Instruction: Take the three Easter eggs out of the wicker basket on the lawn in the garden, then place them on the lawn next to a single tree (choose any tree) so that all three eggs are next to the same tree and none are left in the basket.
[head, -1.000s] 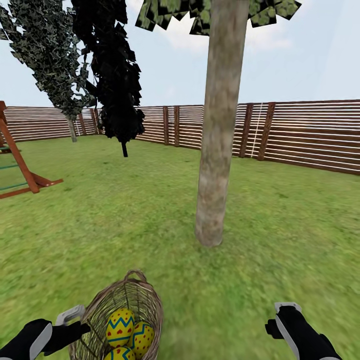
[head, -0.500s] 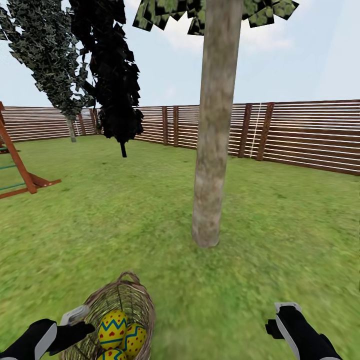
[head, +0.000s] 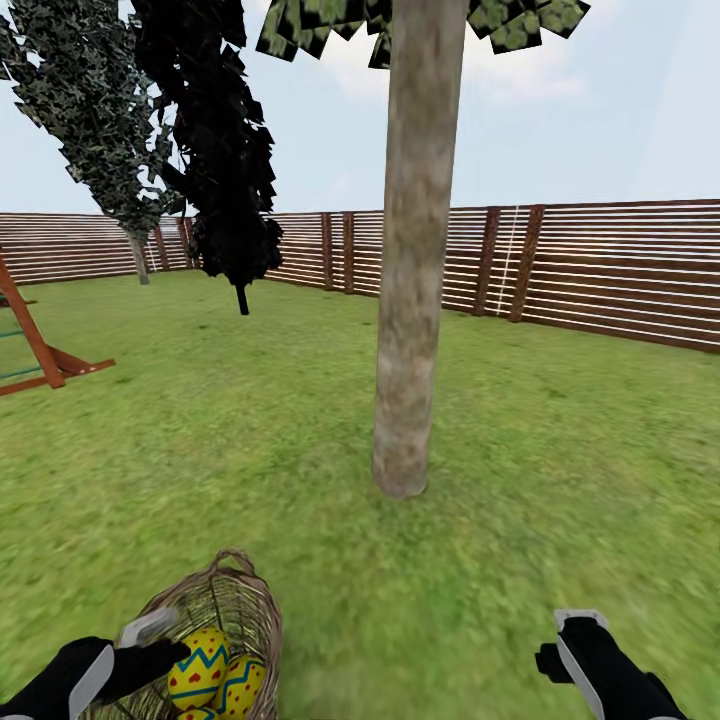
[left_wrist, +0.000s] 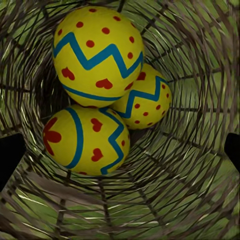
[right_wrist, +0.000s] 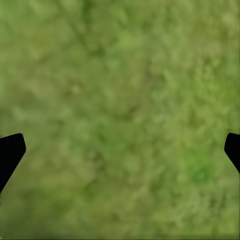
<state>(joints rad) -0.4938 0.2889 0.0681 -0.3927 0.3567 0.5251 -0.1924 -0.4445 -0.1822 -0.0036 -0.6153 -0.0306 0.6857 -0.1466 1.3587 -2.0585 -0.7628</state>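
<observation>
Still inside the tilted wicker basket (head: 215, 610), three Easter eggs (left_wrist: 97, 52).

— What carries everything here?
— The lawn (head: 560, 450), mottled green grass running to the fence (head: 620, 270) at the far edge.
— And what stands on it?
— The tree (head: 405, 400) roots mid-scene; the almost black tree (head: 240, 290) and a narrow one (head: 140, 262) farther left; the play tower's legs (head: 45, 360) at far left; the wicker basket (head: 225, 600) near left
</observation>
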